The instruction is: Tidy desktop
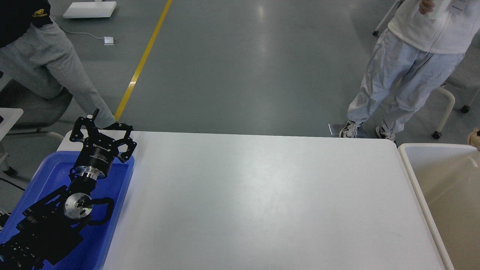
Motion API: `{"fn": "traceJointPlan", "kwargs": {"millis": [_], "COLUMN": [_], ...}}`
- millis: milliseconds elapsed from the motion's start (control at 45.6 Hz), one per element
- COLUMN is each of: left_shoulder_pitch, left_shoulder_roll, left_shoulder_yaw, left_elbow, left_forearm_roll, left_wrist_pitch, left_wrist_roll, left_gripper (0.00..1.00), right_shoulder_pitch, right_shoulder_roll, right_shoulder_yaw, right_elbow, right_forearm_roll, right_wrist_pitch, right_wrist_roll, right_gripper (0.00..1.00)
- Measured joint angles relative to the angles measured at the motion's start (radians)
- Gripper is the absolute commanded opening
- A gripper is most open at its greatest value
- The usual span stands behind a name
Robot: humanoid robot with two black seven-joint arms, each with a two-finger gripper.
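The desktop [262, 195] is a large white tabletop with rounded corners, and I see nothing lying on it. My left gripper [104, 129] is open and empty, held above the far end of the blue tray [41, 180] at the desktop's left edge. My right gripper is out of view. Only a sliver of a tan crumpled thing [476, 137] shows at the right edge, above the beige tub [416, 176].
The beige tub stands against the desktop's right side and the blue tray on its left. A person in grey trousers [63, 75] stands beyond the far left corner. Another in white [401, 82] stands beyond the far right corner, near a wheeled chair base [446, 108].
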Motion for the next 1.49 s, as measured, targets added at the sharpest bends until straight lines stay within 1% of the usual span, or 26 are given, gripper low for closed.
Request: {"fn": "traceJointPlan", "kwargs": {"millis": [154,241,482,636,680,833,987,1184,1491], "left_shoulder_pitch": [0.000,0.000,0.001,0.001,0.001,0.002,0.002,0.002,0.002], "left_shoulder_roll": [0.000,0.000,0.000,0.000,0.000,0.000,0.000,0.000,0.000], "left_shoulder_yaw": [0.000,0.000,0.000,0.000,0.000,0.001,0.001,0.001,0.001], "left_elbow": [0.000,0.000,0.000,0.000,0.000,0.000,0.000,0.000,0.000], "left_forearm_roll": [0.000,0.000,0.000,0.000,0.000,0.000,0.000,0.000,-0.001], "left_wrist_pitch": [0.000,0.000,0.000,0.000,0.000,0.000,0.000,0.000,0.000], "left_wrist_roll": [0.000,0.000,0.000,0.000,0.000,0.000,0.000,0.000,0.000], "left_gripper": [1.00,1.00,1.00,1.00,1.00,1.00,1.00,1.00,1.00], "right_shoulder_pitch": [-0.098,-0.162,-0.291,-0.343,-0.349,-0.383,-0.400,-0.407,-0.390], "right_shoulder_roll": [0.099,0.176,0.372,0.488,0.502,0.570,0.611,0.639,0.673], "right_shoulder_yaw": [0.002,0.010,0.079,0.114,0.121,0.174,0.221,0.254,0.263], "right_elbow": [-0.145,-0.246,-0.530,-0.694,-0.713,-0.790,-0.825,-0.859,-0.900], "right_forearm_roll": [0.148,0.214,0.295,0.317,0.320,0.328,0.332,0.334,0.334], "right_wrist_pitch": [-0.001,0.000,0.010,0.012,0.012,0.008,0.003,-0.008,-0.038], "right_wrist_roll": [0.000,0.000,-0.006,-0.020,-0.025,-0.065,-0.087,-0.099,-0.104], "right_gripper": [0.00,0.00,0.00,0.00,0.00,0.00,0.00,0.00,0.00]}}
